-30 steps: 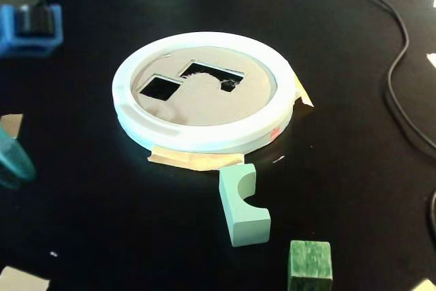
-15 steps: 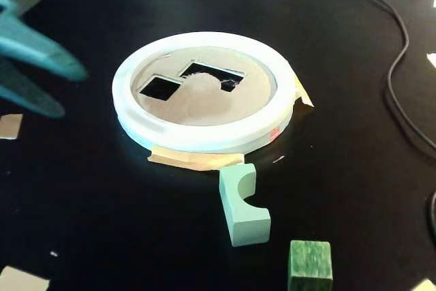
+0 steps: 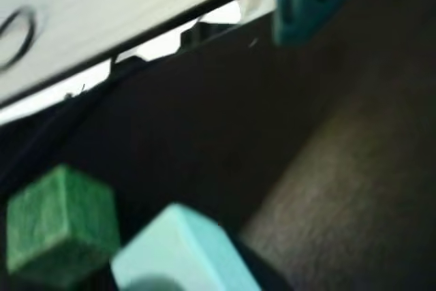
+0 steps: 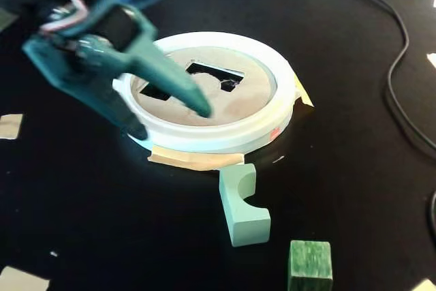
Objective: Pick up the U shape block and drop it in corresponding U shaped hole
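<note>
The pale mint-green U shape block (image 4: pixel 242 204) lies on the black table just in front of the disc, its notch facing right. It also shows blurred at the bottom of the wrist view (image 3: pixel 180 253). The U shaped hole (image 4: pixel 212 73) is a dark cutout in the tan disc ringed by a white rim (image 4: pixel 225 138). My teal gripper (image 4: pixel 170 120) hangs over the disc's front left, up and left of the block. Its jaws are spread and hold nothing. In the wrist view only one teal finger (image 3: pixel 313 1) shows, at the top right.
A darker green cube (image 4: pixel 310 265) sits right of and nearer than the block; it also shows in the wrist view (image 3: pixel 61 226). A smaller square cutout (image 4: pixel 155 90) lies left of the U hole. Tape (image 4: pixel 194 160) holds the rim. A black cable (image 4: pixel 402 93) runs along the right.
</note>
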{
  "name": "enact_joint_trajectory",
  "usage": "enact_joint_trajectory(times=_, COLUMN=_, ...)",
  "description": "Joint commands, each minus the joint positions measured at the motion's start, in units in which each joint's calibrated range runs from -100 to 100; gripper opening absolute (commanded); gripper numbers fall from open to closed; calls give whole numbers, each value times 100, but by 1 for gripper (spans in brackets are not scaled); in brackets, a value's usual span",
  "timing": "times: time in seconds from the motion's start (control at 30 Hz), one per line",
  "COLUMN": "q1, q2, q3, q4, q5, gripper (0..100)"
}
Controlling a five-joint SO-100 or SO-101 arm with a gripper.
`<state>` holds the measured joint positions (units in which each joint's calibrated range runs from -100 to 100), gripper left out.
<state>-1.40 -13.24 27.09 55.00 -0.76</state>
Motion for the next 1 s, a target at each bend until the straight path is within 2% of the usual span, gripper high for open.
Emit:
enact_joint_trajectory(times=0.0, q1=-110, q2=1123, q3=-1479, q4=296, q5=308, gripper=76)
enact_joint_trajectory(times=0.4, q1=-622, q2=3586, q3=-3984, q4=1380, q5=537, gripper=76)
enact_joint_trajectory(times=0.9, q1=-484, q2=4875, q3=-4767, q4=1470, q5=542, gripper=76)
enact_joint_trajectory(times=0.97, q1=-447, q2=4875, q3=-4767, q4=1470, q5=542, gripper=72)
